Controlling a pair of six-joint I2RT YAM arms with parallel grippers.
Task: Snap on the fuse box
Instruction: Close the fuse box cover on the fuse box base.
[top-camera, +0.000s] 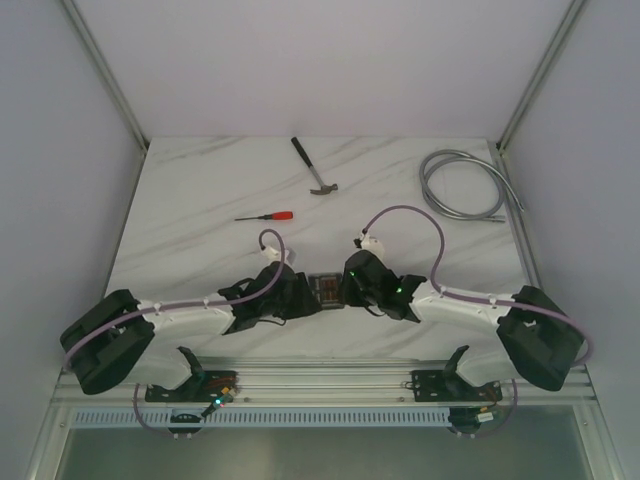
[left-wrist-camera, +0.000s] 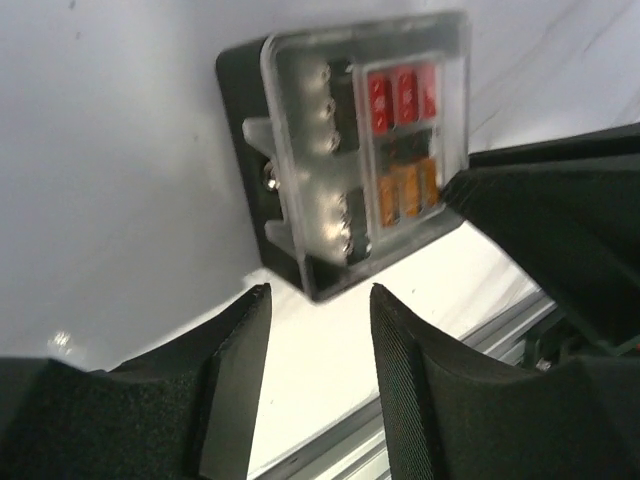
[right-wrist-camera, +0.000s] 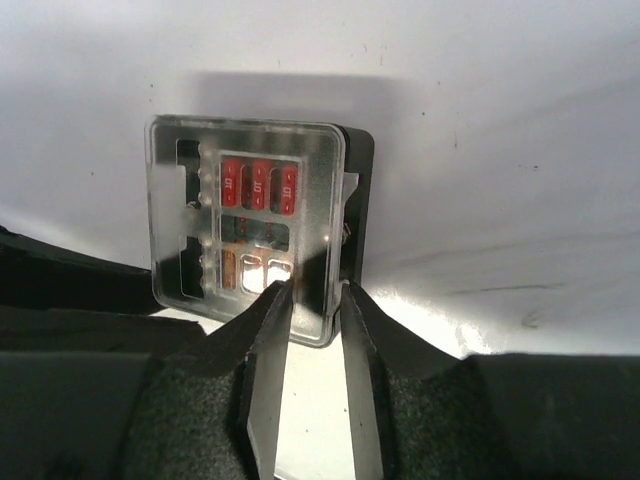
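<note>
Two grippers sat nose to nose low over the near middle of the table (top-camera: 190, 210), just past the metal rail (top-camera: 330, 378) that carries the arm bases. Left gripper (left-wrist-camera: 320, 292): jaws about half apart, nothing between them. The fuse box (right-wrist-camera: 255, 240) lay just beyond its fingertips, with its near corner in line with the gap but outside it. Right gripper (right-wrist-camera: 315, 288): jaws narrow, straddling the box's near right corner. One finger (right-wrist-camera: 265, 360) overlapped the clear lid (left-wrist-camera: 365, 130) and the other ran alongside the box's side. Couldn't tell whether they actually pinched it or only bracketed it. The box was on the tabletop between the two grippers, lid face up on the black base. Three red fuses (right-wrist-camera: 258, 185) showed through the lid, with orange fuses (left-wrist-camera: 408, 190) in the row nearer the right gripper. Couldn't tell if the lid was fully seated. Further back, well apart from the box, were a red-handled screwdriver (top-camera: 266, 216), then a hammer (top-camera: 313, 168) beyond it. A coiled grey hose (top-camera: 462, 186) lay at the far right corner.
</note>
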